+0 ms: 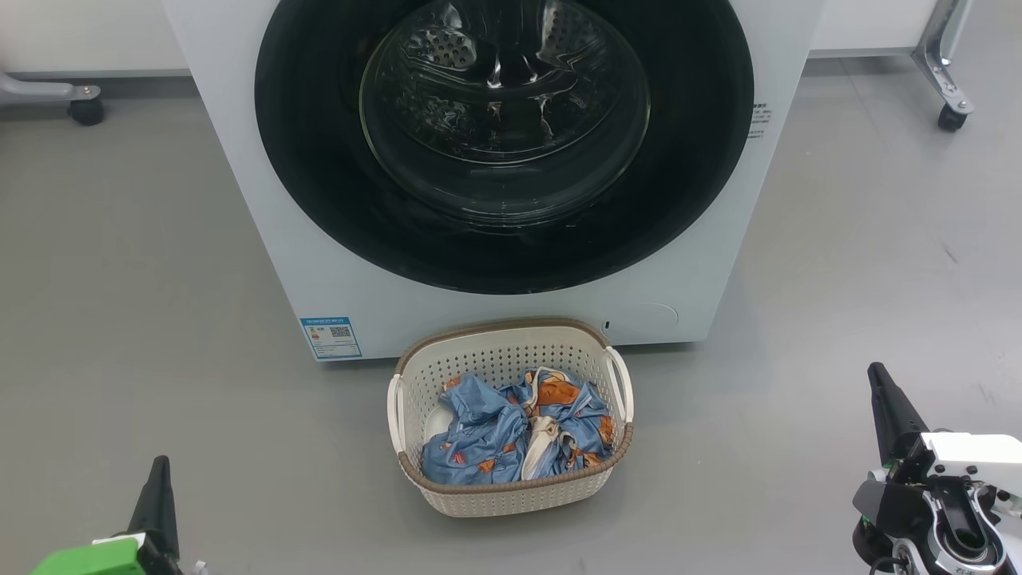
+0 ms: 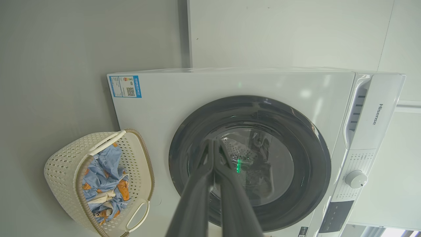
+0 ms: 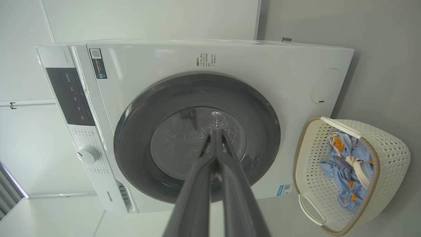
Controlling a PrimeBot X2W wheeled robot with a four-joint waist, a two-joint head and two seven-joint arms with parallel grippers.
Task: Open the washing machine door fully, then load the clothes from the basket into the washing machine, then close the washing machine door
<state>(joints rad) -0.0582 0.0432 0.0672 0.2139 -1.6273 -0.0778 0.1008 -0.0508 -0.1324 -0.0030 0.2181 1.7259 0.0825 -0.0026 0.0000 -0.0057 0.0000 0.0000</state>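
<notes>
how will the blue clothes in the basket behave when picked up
The crumpled blue fabric with orange patches probably hangs floppy, given its soft folds. Pieces look tangled, so one pinch may drag several. The small cream perforated plastic basket looks light and might shift.

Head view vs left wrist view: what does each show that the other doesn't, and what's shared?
Head, not left wrist: black castor wheels. Left wrist, not head: white round dial, dark control panel, Hisense lettering. Both: white front-loading washing machine, its round glossy black glass-centred door shut, blue label sticker, cream perforated plastic basket holding blue printed fabric clothes.
</notes>
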